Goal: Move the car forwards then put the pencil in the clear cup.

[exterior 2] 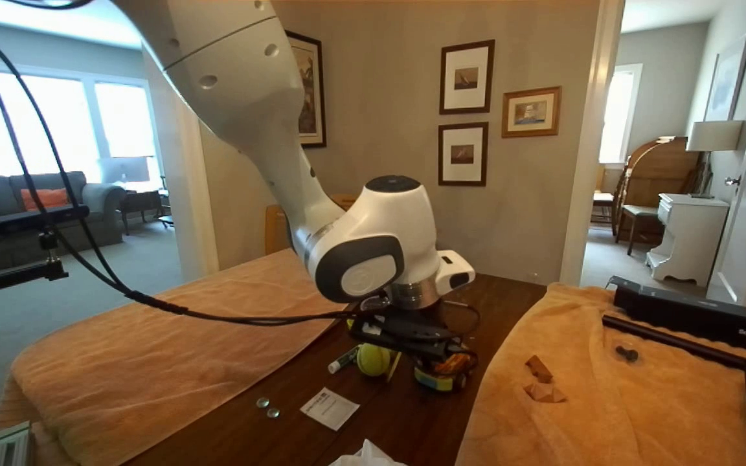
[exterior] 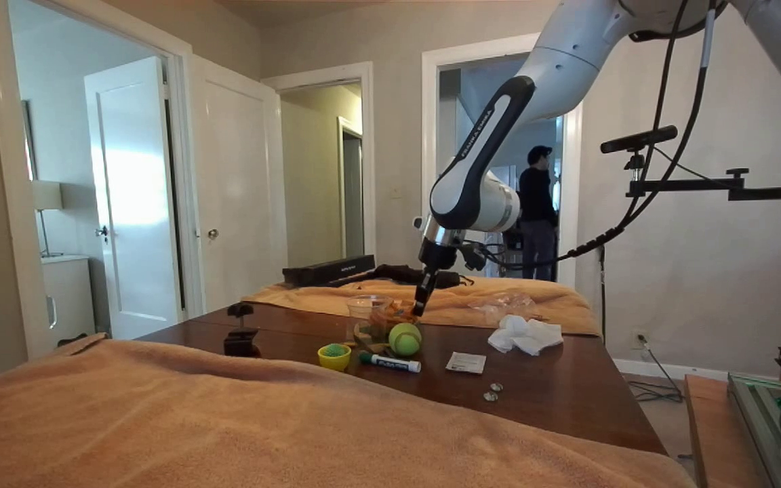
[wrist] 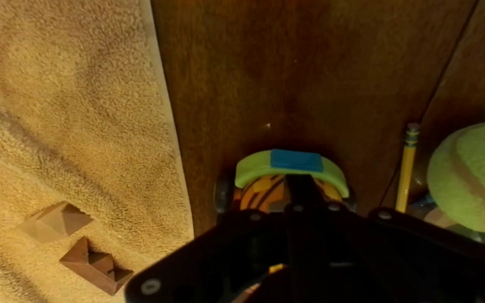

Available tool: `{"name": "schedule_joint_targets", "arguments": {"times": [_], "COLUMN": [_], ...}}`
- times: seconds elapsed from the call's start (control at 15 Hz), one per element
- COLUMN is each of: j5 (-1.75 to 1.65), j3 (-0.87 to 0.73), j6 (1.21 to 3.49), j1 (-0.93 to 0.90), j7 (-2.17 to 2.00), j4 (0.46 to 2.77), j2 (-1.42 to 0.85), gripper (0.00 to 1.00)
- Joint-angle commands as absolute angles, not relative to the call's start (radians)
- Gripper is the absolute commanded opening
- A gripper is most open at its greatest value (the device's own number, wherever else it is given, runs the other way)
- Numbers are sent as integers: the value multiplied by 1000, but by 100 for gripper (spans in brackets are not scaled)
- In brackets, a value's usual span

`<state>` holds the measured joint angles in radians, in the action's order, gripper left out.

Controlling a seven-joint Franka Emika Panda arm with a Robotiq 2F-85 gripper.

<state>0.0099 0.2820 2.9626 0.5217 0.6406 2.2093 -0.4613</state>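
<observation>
The toy car (wrist: 263, 191) is orange with dark stripes, black wheels and a lime-green bumper with a blue block. It stands on the brown table, also visible in both exterior views (exterior: 401, 311) (exterior 2: 435, 380). My gripper (wrist: 303, 185) is shut, with nothing seen between its fingers. Its tips are over the car's top in the wrist view; I cannot tell whether they touch it. In an exterior view the gripper (exterior: 420, 306) points down at the car. The yellow pencil (wrist: 406, 176) lies beside the tennis ball, also visible in an exterior view (exterior 2: 394, 367). The clear cup (exterior: 367, 313) stands upright behind the ball.
A tennis ball (exterior: 405, 339), a green-capped marker (exterior: 390, 362) and a yellow cup (exterior: 334, 358) stand close together. A white card (exterior 2: 329, 408), glass gems (exterior 2: 268, 408) and white tissue (exterior: 525, 334) lie nearby. An orange towel (wrist: 78, 105) with folded brown paper (wrist: 97, 265) borders the table.
</observation>
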Motion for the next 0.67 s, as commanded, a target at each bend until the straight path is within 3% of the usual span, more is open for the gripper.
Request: {"name": "schedule_joint_targets", "arguments": {"times": [0.0, 0.6], "j5": [56, 3], "j3": [350, 393], "j6": [2980, 2997], "j1": [569, 564], "j7": [708, 757], "j4": [2129, 2004], "j2": [-549, -629], "gripper": [0, 0]}}
